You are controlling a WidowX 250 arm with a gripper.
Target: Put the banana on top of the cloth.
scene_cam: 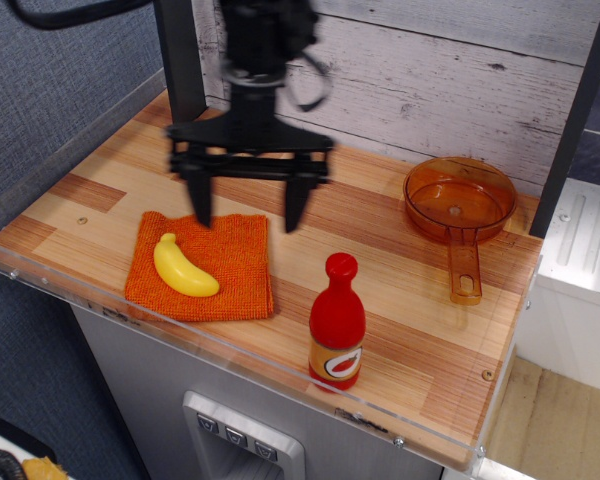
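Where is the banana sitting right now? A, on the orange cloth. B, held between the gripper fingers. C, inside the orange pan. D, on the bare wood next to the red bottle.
A: the banana lies flat on the cloth, while the gripper hangs open and empty above the cloth's back edge, away from the pan and red bottle.

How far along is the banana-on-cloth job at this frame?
It looks done: the banana lies flat on the cloth, wholly within its edges. Nothing is in hand; the tool is open and empty, raised above the cloth's back-right edge. Nothing seems left beyond clearing the arm away.
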